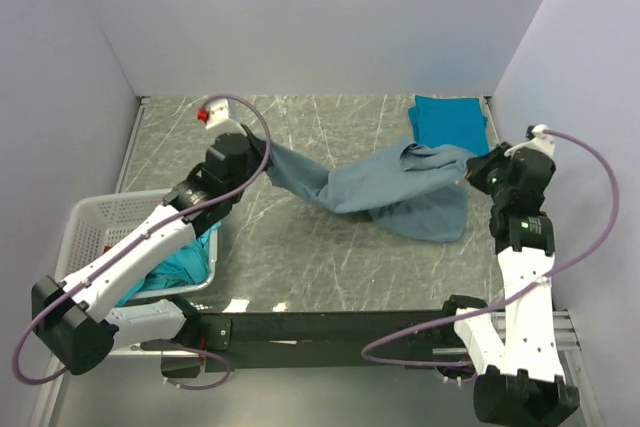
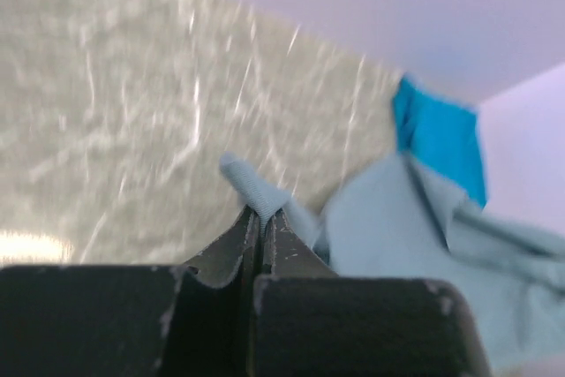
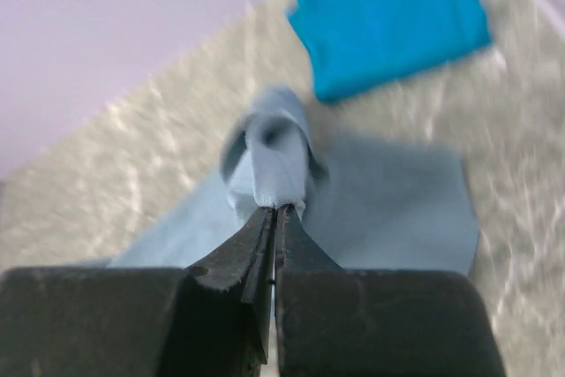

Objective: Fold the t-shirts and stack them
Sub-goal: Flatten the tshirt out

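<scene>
A dusty grey-blue t-shirt hangs stretched between both grippers above the table's middle. My left gripper is shut on its left end; the cloth sticks out of the closed jaws. My right gripper is shut on its right end, with a bunched fold pinched at the tips. A folded teal-blue t-shirt lies flat at the back right, also in the left wrist view and the right wrist view. A turquoise shirt lies in the basket under my left arm.
A white lattice laundry basket stands at the left edge. White walls close the table at the back and both sides. A black rail runs along the near edge.
</scene>
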`<state>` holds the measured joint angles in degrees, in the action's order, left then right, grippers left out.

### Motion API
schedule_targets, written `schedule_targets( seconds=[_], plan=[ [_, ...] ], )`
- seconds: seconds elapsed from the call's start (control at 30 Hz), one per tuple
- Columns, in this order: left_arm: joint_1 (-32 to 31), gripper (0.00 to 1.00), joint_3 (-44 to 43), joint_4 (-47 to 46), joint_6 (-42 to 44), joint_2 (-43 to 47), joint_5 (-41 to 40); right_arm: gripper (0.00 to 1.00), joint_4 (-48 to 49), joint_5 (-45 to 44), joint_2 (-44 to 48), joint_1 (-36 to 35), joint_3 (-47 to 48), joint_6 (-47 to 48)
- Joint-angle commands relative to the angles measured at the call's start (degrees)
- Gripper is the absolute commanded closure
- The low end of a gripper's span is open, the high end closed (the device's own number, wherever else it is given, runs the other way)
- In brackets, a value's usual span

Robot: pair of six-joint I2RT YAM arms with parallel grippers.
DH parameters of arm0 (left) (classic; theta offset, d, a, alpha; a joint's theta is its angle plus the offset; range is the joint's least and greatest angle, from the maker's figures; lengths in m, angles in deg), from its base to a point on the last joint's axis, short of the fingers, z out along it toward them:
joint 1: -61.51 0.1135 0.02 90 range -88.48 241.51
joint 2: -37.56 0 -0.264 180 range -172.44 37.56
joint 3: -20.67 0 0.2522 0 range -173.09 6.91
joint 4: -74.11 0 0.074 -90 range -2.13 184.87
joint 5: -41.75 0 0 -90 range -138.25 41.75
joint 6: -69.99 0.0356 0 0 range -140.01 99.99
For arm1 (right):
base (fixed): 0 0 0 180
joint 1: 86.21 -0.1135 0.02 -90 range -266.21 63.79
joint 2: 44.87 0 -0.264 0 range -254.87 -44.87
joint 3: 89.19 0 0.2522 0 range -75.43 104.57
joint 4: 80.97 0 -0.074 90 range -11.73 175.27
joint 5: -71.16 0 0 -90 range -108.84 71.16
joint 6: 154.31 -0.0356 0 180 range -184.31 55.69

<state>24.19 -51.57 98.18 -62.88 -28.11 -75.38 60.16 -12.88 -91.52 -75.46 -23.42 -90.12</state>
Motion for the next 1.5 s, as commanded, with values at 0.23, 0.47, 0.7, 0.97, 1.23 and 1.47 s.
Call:
schedule_targets(
  seconds=[0.23,0.47,0.7,0.97,1.23,1.47],
  plan=[
    [0.0,0.99,-18.1,-6.4,15.7,4.9,-4.6,1.00,-3.7,3.2,2.0,-0.2,22.1,2.5],
    [0.0,0.99,-33.8,-1.5,21.1,2.8,-6.3,1.00,-7.2,4.6,0.8,-0.1,38.2,4.4],
    [0.0,0.99,-49.4,7.2,21.7,2.5,-0.5,1.00,-11.5,3.5,-0.4,-0.2,52.0,5.9],
    [0.0,0.99,-59.4,10.5,22.1,5.1,10.5,1.00,-13.1,5.6,2.6,-0.1,62.8,5.2],
    [0.1,0.99,-68.5,12.7,21.3,4.9,19.1,1.00,-14.2,4.6,6.0,-0.2,67.0,5.1],
    [1.3,0.99,-69.3,9.9,23.1,4.1,21.8,1.00,-12.5,5.0,4.6,-0.2,65.9,5.3]
  ],
)
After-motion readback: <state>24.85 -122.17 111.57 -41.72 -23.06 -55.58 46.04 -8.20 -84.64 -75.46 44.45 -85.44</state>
